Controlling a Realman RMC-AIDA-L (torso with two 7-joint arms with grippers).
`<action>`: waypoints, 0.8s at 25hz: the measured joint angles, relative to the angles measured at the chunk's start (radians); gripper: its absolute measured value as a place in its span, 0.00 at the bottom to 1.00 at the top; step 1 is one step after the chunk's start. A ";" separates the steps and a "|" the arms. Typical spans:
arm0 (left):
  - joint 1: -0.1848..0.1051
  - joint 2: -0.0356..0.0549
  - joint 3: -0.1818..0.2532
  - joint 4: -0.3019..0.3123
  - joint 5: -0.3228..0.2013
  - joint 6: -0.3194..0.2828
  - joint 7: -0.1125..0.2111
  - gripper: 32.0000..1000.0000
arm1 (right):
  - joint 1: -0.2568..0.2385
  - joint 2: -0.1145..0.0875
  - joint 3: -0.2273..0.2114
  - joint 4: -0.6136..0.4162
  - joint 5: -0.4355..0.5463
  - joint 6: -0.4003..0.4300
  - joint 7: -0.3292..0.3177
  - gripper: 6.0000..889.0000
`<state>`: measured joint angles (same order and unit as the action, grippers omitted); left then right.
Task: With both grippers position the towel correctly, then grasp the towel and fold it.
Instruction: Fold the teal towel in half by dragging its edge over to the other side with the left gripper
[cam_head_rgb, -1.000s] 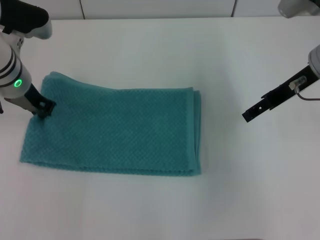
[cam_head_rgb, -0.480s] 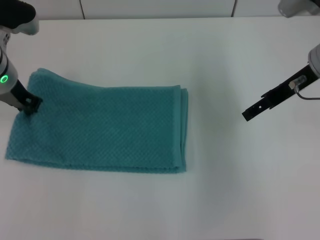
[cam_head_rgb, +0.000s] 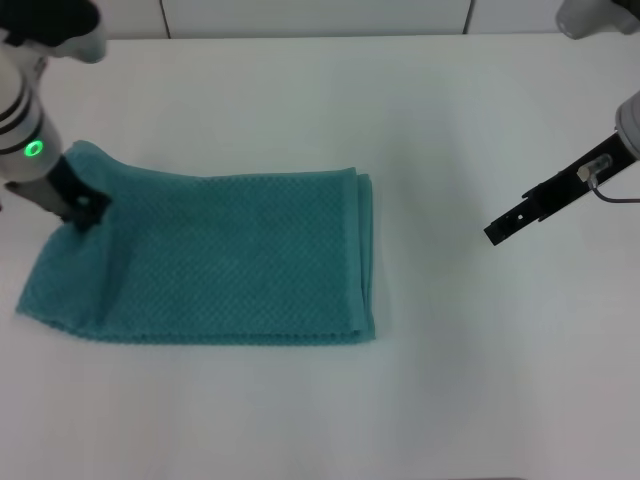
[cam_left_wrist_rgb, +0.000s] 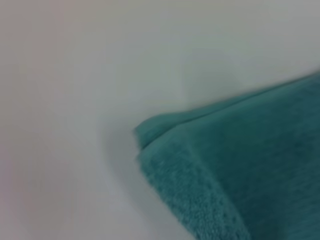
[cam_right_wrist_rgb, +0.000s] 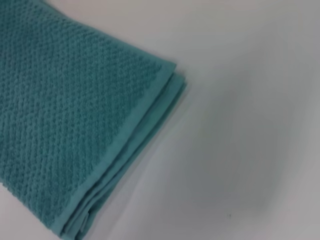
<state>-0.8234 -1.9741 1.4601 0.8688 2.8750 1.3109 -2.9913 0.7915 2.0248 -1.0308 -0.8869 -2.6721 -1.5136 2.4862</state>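
Teal towel (cam_head_rgb: 215, 255) positioning is judged underway, its far-left corner clamped by the left gripper (cam_head_rgb: 85, 212); the right gripper (cam_head_rgb: 497, 231), apart, is empty, but whether it is open or closed cannot be read.

White tabletop (cam_head_rgb: 300, 420) filled nearly the whole head view, evenly lit. Beyond its far edge, pale panels (cam_head_rgb: 310, 15) split by thin dark seams.

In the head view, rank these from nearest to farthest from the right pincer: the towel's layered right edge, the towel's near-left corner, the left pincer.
1. The towel's layered right edge, facing the right pincer across bare table.
2. Left pincer, on the towel's far-left part.
3. Near-left corner, at the picture's left edge.
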 joint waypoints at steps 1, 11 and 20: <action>-0.009 -0.0127 -0.003 0.016 0.000 0.017 0.000 0.05 | 0.000 0.000 0.000 0.003 0.000 0.002 0.000 0.96; -0.094 -0.0839 0.045 0.163 -0.418 0.033 0.008 0.05 | 0.013 0.000 0.000 0.005 0.000 0.012 -0.006 0.96; -0.094 -0.0859 0.190 -0.046 -0.726 -0.269 0.089 0.06 | 0.013 -0.014 0.000 0.016 0.023 0.032 -0.007 0.96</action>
<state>-0.9171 -2.0600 1.6505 0.8227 2.1491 1.0422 -2.9023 0.8047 2.0107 -1.0308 -0.8712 -2.6491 -1.4814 2.4792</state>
